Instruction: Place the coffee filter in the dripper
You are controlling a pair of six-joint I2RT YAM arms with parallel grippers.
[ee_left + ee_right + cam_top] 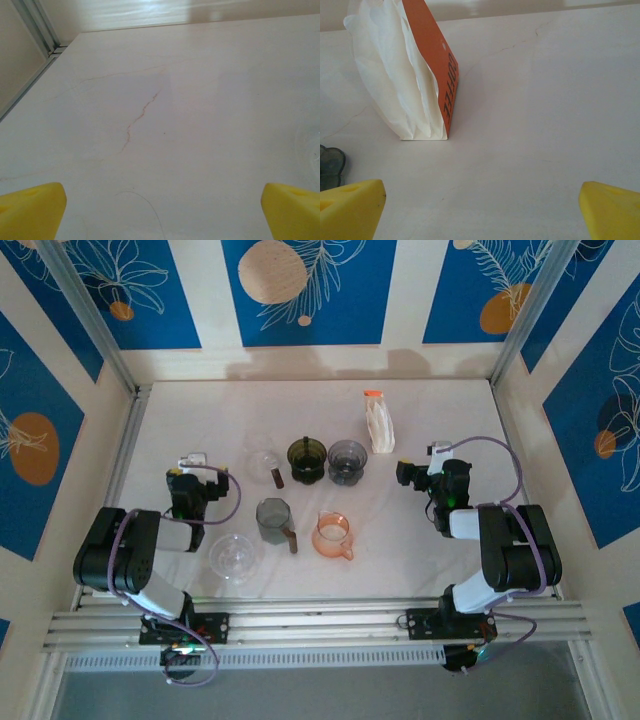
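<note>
One coffee filter pack [415, 75] sits far right, two dark drippers [307, 459] [347, 461] just left of it. Left gripper [162, 212] and right gripper [482, 210] are both spread wide.

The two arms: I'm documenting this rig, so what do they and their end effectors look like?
Both the left arm and right arm are black, with bulky rounded joints and white link sections. A purple cable loops beside each wrist. The end effector fingertips are bright yellow blocks.
</note>
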